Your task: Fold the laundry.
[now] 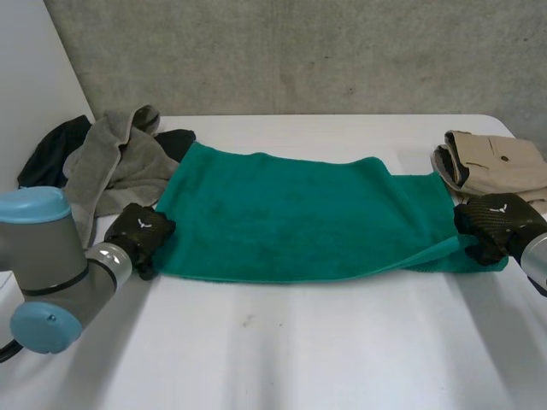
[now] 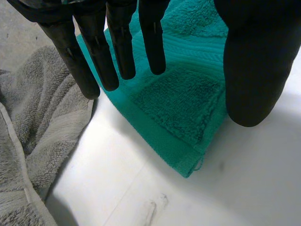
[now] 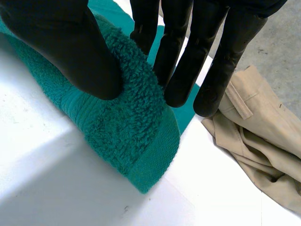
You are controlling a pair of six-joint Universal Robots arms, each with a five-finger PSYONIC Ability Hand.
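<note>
The teal-green terry towel [image 1: 299,213] lies spread across the middle of the frame on the white worktop [image 1: 282,350]. At its lower-right corner the right robot hand [image 1: 496,226] pinches a raised fold between thumb and fingers. At the lower-left corner the left robot hand [image 1: 141,232] hovers with fingers straight and thumb apart, holding nothing. The step in hand appears to be gripping the near corners. Next, the left robot hand probably must close on its corner before both lift.

The left arm [image 1: 64,278] is formed of a rounded grey joint [image 1: 43,256] closed by light-blue caps [image 1: 32,205], a silver wrist [image 1: 109,258] being set beside that joint. The left hand [image 1: 141,229] and right hand [image 1: 496,224] are cased in black, each marked with a small white emblem [image 1: 143,224].
</note>
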